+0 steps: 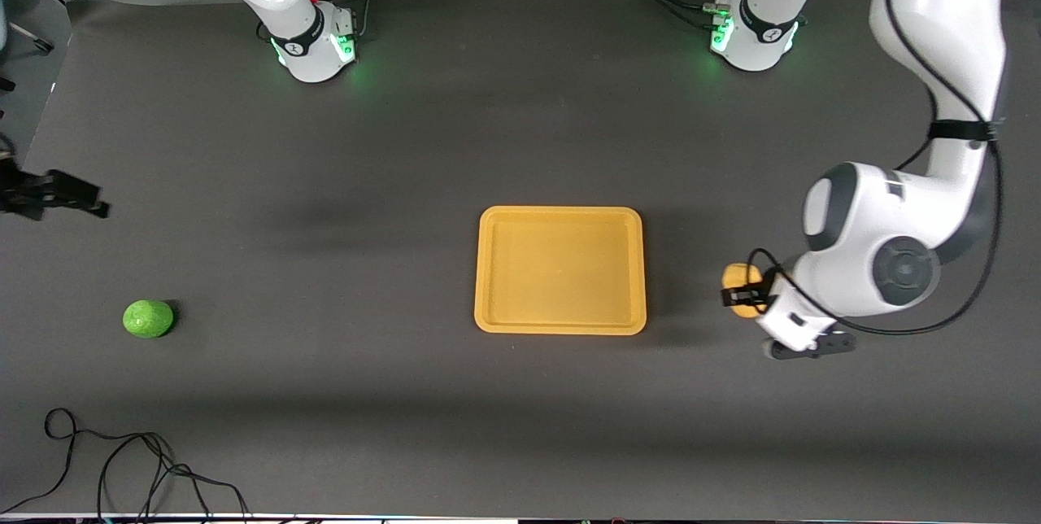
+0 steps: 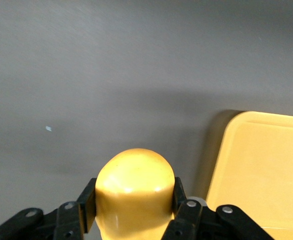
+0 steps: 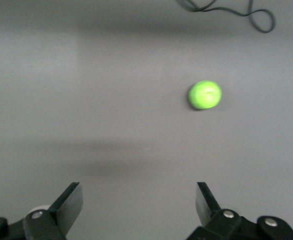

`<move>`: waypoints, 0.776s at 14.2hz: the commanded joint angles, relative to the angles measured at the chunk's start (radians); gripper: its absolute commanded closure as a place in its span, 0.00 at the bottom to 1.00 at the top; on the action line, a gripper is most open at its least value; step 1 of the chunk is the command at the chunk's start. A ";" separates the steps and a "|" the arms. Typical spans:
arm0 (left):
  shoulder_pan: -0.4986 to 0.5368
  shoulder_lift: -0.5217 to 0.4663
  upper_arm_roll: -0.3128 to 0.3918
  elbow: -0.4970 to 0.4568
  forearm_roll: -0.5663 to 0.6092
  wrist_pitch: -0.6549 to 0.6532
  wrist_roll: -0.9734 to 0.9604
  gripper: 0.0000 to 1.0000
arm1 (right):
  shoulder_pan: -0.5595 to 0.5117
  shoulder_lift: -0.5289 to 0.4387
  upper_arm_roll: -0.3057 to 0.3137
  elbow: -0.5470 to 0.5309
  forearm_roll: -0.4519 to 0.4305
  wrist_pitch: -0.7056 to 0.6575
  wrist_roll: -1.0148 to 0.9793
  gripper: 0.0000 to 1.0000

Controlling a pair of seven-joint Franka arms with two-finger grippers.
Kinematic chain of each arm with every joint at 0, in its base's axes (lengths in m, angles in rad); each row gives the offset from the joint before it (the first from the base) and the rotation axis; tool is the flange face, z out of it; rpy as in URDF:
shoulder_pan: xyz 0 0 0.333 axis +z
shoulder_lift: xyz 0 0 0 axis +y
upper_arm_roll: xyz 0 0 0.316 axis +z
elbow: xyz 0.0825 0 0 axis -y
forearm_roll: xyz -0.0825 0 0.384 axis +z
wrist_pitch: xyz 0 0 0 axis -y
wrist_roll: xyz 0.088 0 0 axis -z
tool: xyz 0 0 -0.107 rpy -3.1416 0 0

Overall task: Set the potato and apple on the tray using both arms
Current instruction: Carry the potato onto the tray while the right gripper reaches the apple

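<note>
My left gripper (image 1: 740, 294) is shut on the yellow-orange potato (image 1: 738, 276), just past the tray's short edge toward the left arm's end of the table. In the left wrist view the potato (image 2: 135, 185) sits between both fingers (image 2: 86, 202), with the tray's corner (image 2: 266, 165) beside it. The yellow-orange tray (image 1: 561, 216) lies bare mid-table. The green apple (image 1: 148, 318) rests on the mat toward the right arm's end. My right gripper (image 1: 96, 203) is open and empty above the mat there. The apple (image 3: 205, 94) shows ahead of it in the right wrist view.
A loose black cable (image 1: 122, 467) lies on the mat near the front camera, toward the right arm's end; it also shows in the right wrist view (image 3: 246, 12). The two arm bases (image 1: 313, 44) stand along the table's edge farthest from that camera.
</note>
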 commanded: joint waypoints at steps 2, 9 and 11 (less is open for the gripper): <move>-0.103 0.065 0.012 0.015 0.014 0.035 -0.124 0.62 | -0.004 0.052 -0.119 0.007 0.021 0.073 -0.198 0.00; -0.243 0.133 0.012 0.005 0.013 0.142 -0.276 0.59 | -0.045 0.171 -0.140 0.003 0.139 0.193 -0.339 0.00; -0.264 0.153 0.012 -0.002 0.013 0.173 -0.290 0.59 | -0.045 0.230 -0.140 -0.004 0.159 0.249 -0.342 0.00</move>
